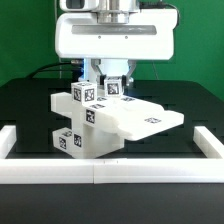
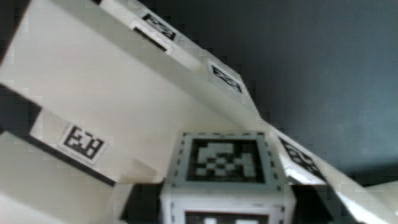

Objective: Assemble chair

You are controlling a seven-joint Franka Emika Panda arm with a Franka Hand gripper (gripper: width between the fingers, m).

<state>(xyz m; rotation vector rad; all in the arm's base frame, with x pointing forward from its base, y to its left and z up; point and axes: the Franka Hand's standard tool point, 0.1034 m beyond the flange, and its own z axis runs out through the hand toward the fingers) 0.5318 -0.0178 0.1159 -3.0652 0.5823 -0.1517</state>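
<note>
The chair (image 1: 100, 118) is a cluster of matte white tagged parts in the middle of the black table. A chunky upright block stands on the exterior view's left, and a flat slab (image 1: 150, 118) reaches out to the right. My gripper (image 1: 106, 86) comes down from above onto the top rear of the cluster. In the wrist view my gripper (image 2: 228, 202) is shut on a white tagged cube-like block (image 2: 226, 160), with a dark finger (image 2: 146, 202) against each of its sides. The wide tagged slab (image 2: 107, 95) lies just beyond the block.
A plain white border rail (image 1: 100, 170) runs along the table's front, with side pieces at the exterior view's left (image 1: 10, 140) and right (image 1: 207, 142). The big glossy robot body (image 1: 110, 35) hangs over the back of the scene. A green wall stands behind.
</note>
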